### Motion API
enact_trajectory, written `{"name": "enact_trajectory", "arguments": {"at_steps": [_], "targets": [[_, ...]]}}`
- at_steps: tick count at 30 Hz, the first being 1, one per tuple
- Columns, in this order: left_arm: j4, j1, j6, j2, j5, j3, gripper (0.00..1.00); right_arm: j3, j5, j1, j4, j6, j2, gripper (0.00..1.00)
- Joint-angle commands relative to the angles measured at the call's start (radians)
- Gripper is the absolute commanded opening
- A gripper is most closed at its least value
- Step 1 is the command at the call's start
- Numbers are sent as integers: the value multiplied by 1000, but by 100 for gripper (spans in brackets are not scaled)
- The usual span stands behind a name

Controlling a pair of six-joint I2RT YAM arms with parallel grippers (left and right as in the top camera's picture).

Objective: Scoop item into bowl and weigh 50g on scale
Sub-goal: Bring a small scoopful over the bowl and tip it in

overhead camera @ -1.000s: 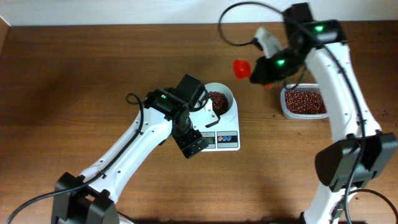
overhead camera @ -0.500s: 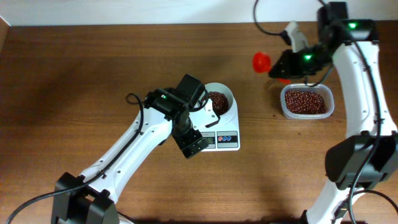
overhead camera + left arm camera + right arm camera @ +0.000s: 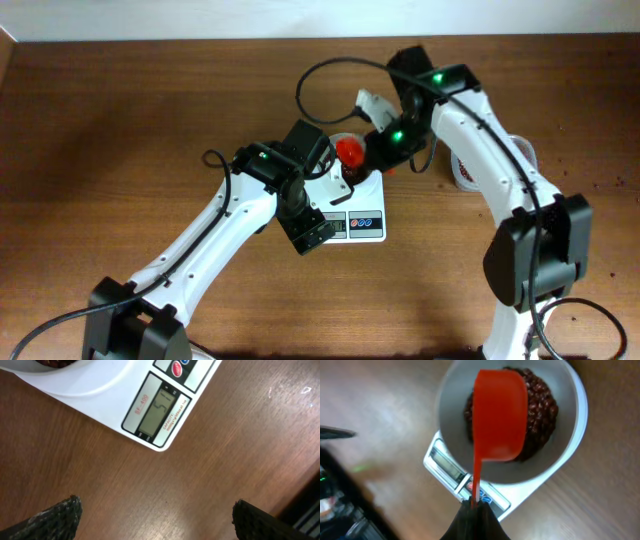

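Observation:
The white scale (image 3: 366, 224) stands mid-table and bears the white bowl (image 3: 570, 407), which holds a heap of dark red-brown beans (image 3: 540, 405). My right gripper (image 3: 476, 506) is shut on the handle of an orange-red scoop (image 3: 499, 415) and holds it over the bowl; no beans show on the scoop's visible face. In the overhead view the scoop (image 3: 349, 152) and right gripper (image 3: 385, 150) cover most of the bowl. My left gripper (image 3: 157, 520) is open and empty, over bare wood just in front of the scale's grey display (image 3: 159, 410), which seems to read 5.
A clear plastic tub (image 3: 461, 176) stands right of the scale, mostly hidden under my right arm. My left arm (image 3: 230, 215) reaches in from the lower left, its wrist beside the bowl. A few loose beans lie near the table's right edge (image 3: 600, 182).
My right arm has swung left from above the tub and carried the scoop over the bowl on the scale. The left arm has not moved.

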Motion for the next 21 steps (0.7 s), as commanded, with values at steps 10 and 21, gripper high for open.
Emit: {"name": "enact_trajectory", "arguments": {"at_steps": [10,21], "targets": [[0,6,9,8,-4,-6,99,-79,68,2,114,-24,-29,4],[0,6,9,8,-4,-6,99,-78,159,35,162,-32,-28,4]]}}
